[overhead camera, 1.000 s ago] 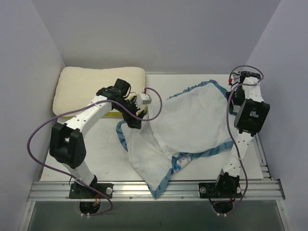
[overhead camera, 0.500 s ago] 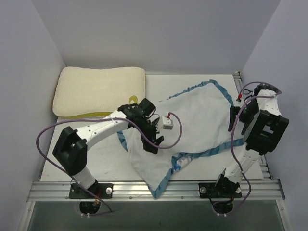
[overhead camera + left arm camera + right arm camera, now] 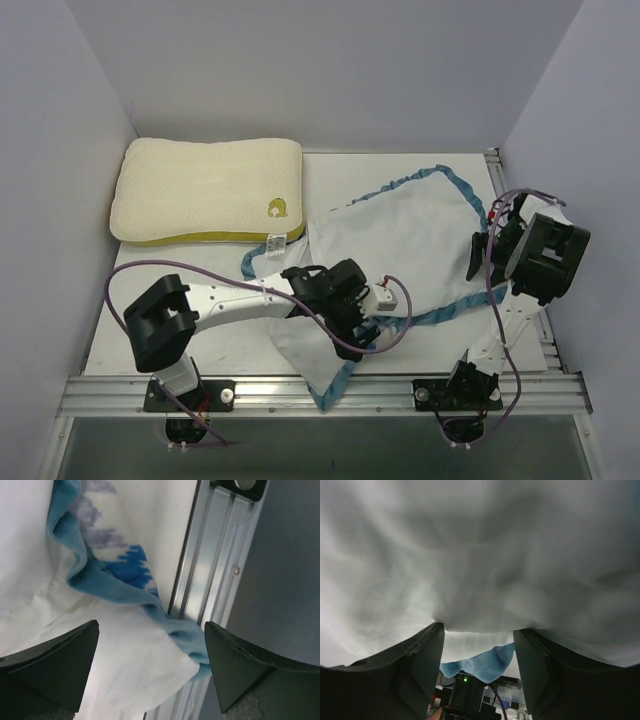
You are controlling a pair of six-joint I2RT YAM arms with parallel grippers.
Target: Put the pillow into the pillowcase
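Note:
The cream pillow (image 3: 205, 190) lies at the back left of the table, logo toward the middle. The pillowcase (image 3: 400, 240) is spread over the middle and right, white side up, teal trim round its edges. My left gripper (image 3: 345, 308) hovers over its near part, open. In the left wrist view the left gripper (image 3: 150, 660) has white fabric and the teal trim (image 3: 120, 587) below its wide-apart jaws, gripping nothing. My right gripper (image 3: 478, 256) is at the pillowcase's right edge. In the right wrist view the right gripper (image 3: 479, 650) is open, white pillowcase fabric (image 3: 480, 555) draped just beyond its fingertips.
The pillowcase's near corner (image 3: 325, 392) hangs over the aluminium rail (image 3: 520, 392) along the table's front edge; the rail (image 3: 215, 580) also shows in the left wrist view. Purple cables loop off both arms. Grey walls close in the back and both sides.
My left arm has swung from beside the pillow, right and toward the front, over the pillowcase. The right arm has drawn nearer the front. The pillowcase's left side lies as before.

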